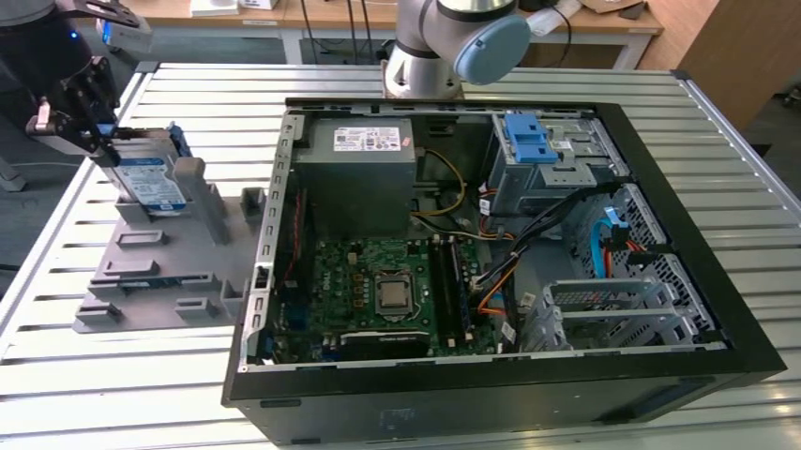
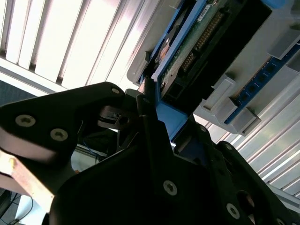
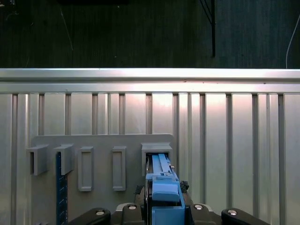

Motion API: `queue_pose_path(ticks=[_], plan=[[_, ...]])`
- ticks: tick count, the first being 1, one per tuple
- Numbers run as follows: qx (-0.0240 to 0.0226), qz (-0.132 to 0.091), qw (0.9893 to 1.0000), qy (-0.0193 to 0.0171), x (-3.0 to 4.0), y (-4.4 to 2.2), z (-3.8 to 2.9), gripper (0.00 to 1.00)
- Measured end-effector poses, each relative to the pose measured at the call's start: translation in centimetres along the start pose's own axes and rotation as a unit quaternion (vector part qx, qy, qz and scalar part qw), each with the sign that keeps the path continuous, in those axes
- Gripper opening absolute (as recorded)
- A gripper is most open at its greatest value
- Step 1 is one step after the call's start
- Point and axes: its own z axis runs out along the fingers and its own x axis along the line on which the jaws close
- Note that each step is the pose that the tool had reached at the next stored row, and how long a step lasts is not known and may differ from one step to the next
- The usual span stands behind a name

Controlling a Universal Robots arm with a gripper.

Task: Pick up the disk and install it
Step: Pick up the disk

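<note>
Disk [image 1: 150, 183]: held upright at a slot of the grey fixture [image 1: 163, 267], upper left of the exterior view.
Gripper [image 1: 103, 148]: clamped on the disk's blue-framed upper edge.
Computer case [image 1: 501, 394]: laid open, right of the fixture.

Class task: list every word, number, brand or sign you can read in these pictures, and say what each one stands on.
No text here can be read.
The disk: the print on its blue-and-white label is too small to read.
White sticker on the power-supply box: the print is too blurred to read.
</note>
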Motion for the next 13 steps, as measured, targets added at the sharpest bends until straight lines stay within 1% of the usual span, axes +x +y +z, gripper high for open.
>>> queue_pose_path(ticks=[7,13], plan=[[0.0000,0.000,1.0000,0.0000,0.00,0.00,-0.05,0.37],[0.0000,0.000,1.0000,0.0000,-0.01,0.00,-0.30,0.37]])
